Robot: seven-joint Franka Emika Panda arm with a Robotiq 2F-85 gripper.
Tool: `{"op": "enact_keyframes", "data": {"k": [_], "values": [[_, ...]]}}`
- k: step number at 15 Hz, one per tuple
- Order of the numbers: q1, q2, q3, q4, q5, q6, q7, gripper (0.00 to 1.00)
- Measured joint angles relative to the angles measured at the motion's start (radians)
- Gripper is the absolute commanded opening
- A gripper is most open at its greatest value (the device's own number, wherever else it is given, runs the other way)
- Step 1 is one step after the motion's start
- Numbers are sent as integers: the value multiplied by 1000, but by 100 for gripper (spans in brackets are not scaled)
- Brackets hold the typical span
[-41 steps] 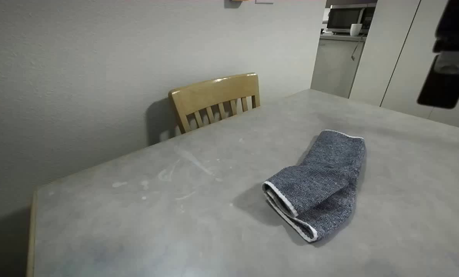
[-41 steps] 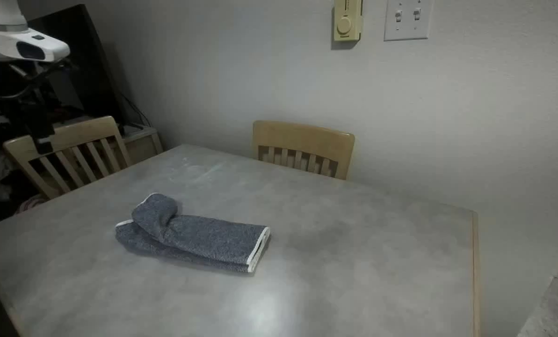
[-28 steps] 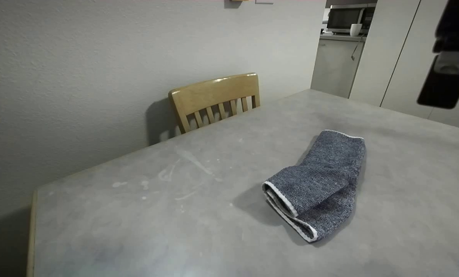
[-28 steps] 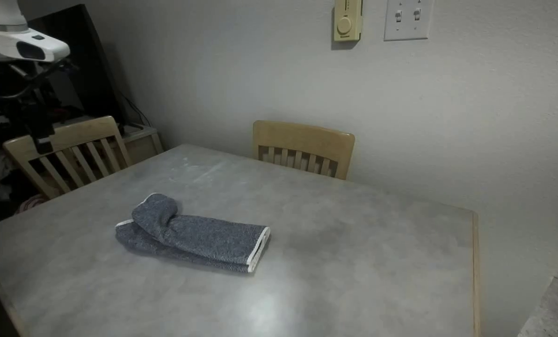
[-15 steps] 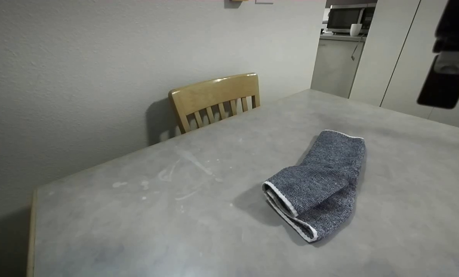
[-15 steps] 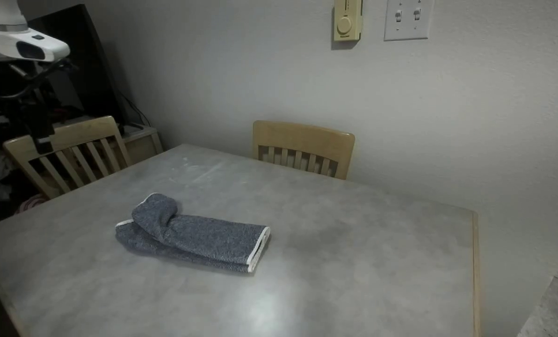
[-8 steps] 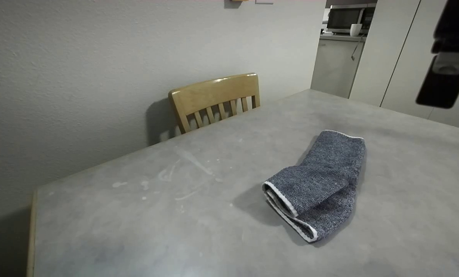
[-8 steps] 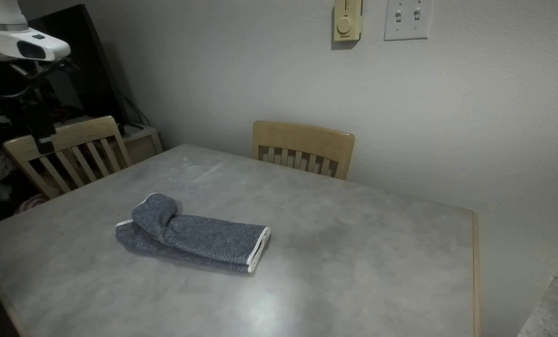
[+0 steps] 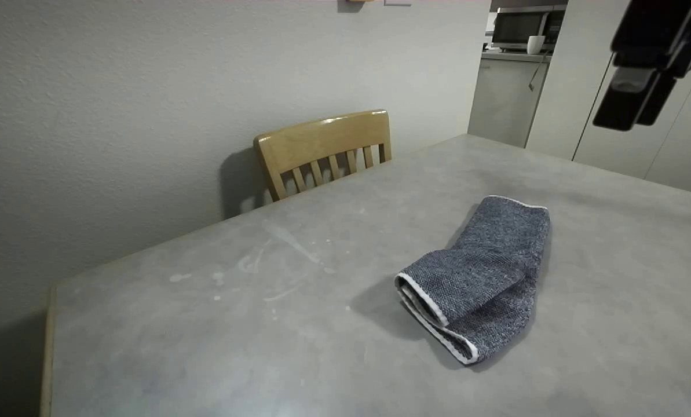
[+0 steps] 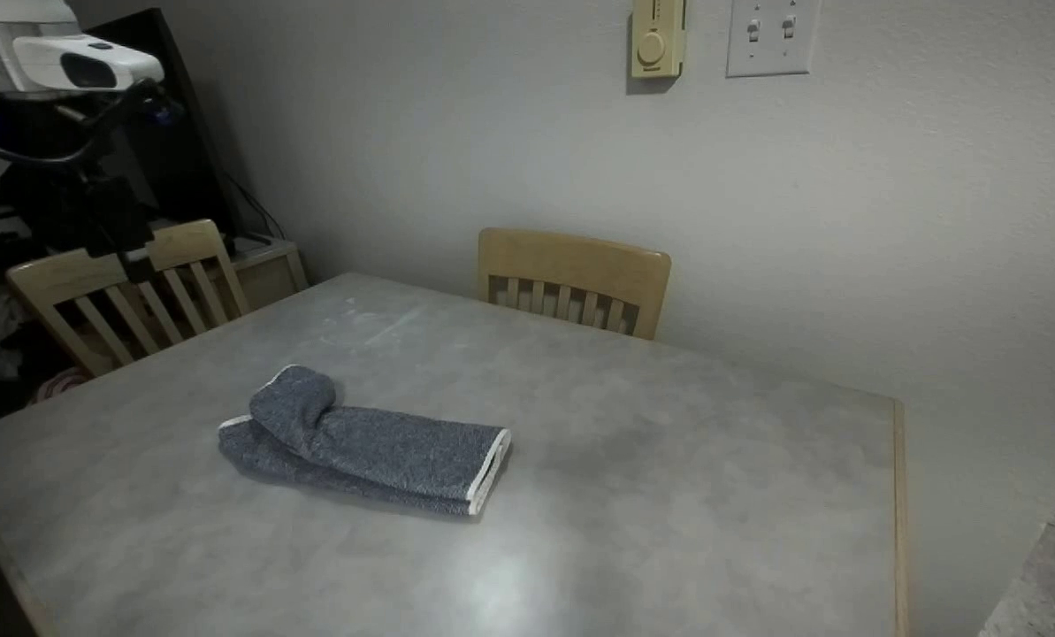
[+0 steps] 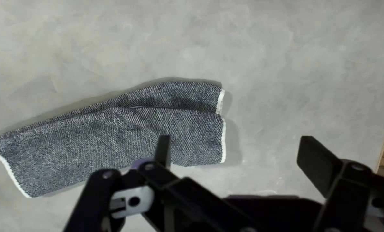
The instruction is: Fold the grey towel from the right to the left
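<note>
"Towel (image 10: 394,451) lay where?"
"Loosely folded on the grey table (image 10: 713,495), its white-hemmed layers slightly askew."
"And the gripper (image 11: 235,141)?"
"It hung well apart, jaws spread wide, with nothing between them."

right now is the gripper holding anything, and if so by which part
Nothing is held: the gripper is open, its jaws wide apart, and the grey towel lies on the table, clear of it.
</note>
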Motion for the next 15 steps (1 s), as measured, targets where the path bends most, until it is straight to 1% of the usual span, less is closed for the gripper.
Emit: {"op": "enact_keyframes", "data": {"k": [4,7,9,15], "values": [[-54,13,-41,-29,-38,70,-6,100],[-86,40,-95,-66,-23,138,-52,100],[-87,55,-127,-74,-4,155,-93,100],[-86,56,-128,-74,-14,159,-87,100]]}}
